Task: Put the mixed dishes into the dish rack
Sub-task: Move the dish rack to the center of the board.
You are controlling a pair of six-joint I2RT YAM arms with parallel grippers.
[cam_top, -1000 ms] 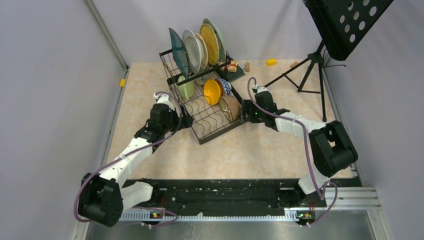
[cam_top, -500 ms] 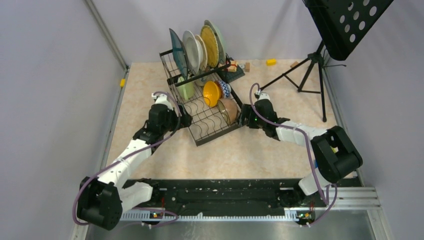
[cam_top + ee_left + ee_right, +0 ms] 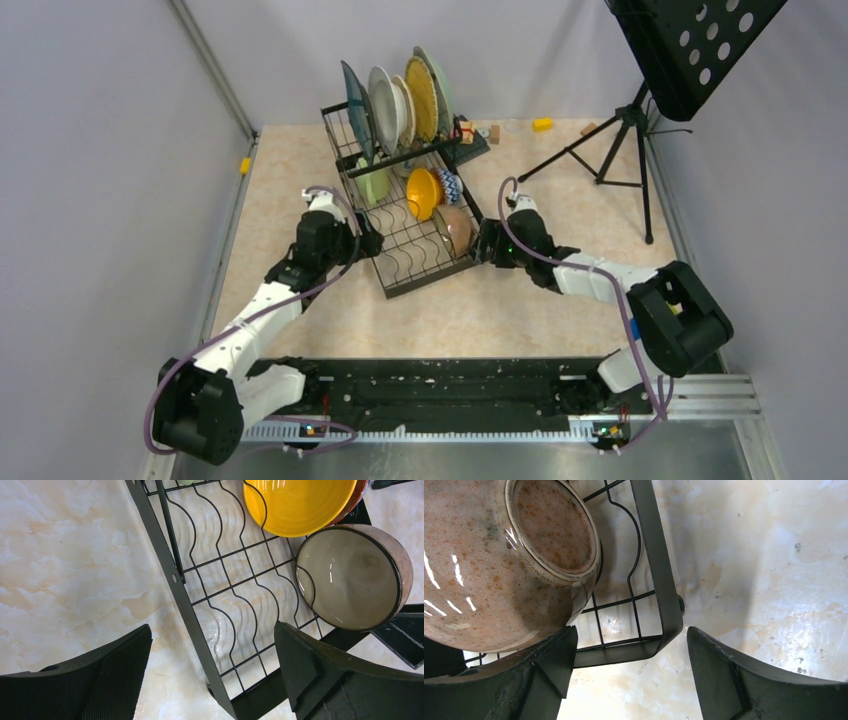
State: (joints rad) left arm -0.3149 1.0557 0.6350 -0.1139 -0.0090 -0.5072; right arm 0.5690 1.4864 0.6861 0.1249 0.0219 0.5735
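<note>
Left wrist is showing left fingers (image 3: 115,675) gaping empty astride the dish rack (image 3: 172,577) rail; right fingers (image 3: 734,680) likewise. Stiff, probably heavy with breakable dishes (image 3: 350,580), it is wanting rail grips.

Stretched both arms forward with elbows raised out to the sides. Pointed left gripper (image 3: 212,645) and right gripper (image 3: 631,635) toward each other, jaws of both spread wide.
</note>
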